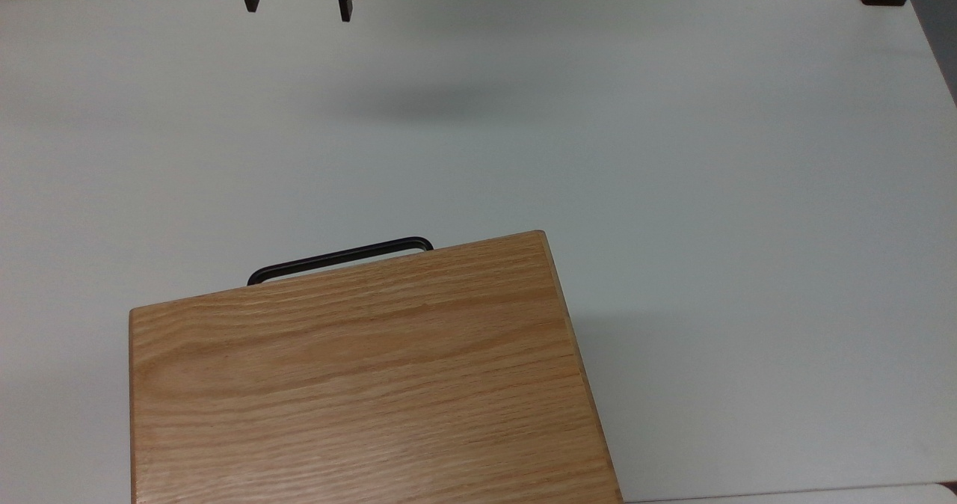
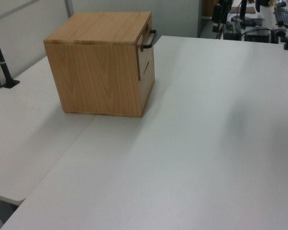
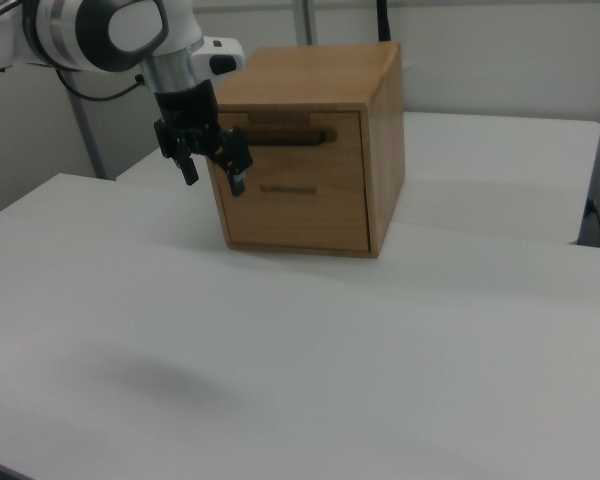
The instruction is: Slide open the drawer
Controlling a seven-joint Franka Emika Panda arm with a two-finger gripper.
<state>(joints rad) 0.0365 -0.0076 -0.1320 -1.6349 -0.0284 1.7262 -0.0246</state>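
cabinet (image 1: 359, 384): oak-look wood, visible grain, satin finish | drawer (image 3: 305, 185): same light wood front (grain runs horizontally) | handle (image 1: 340, 257): thin black bar, metal-look, slight sheen | worktop (image 1: 673, 152): white, smooth, matt laminate-look | hand (image 3: 212, 170): black fingers, matt | arm (image 3: 100, 30): white glossy shell, dark joints

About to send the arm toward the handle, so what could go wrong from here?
1. The light oak cabinet stands loose on the white table, so pulling the thin black bar handle may drag the whole box rather than slide the drawer front.
2. In the top view the handle runs slanted, so the open gripper may need rotating or its fingers could straddle it crookedly and slip.
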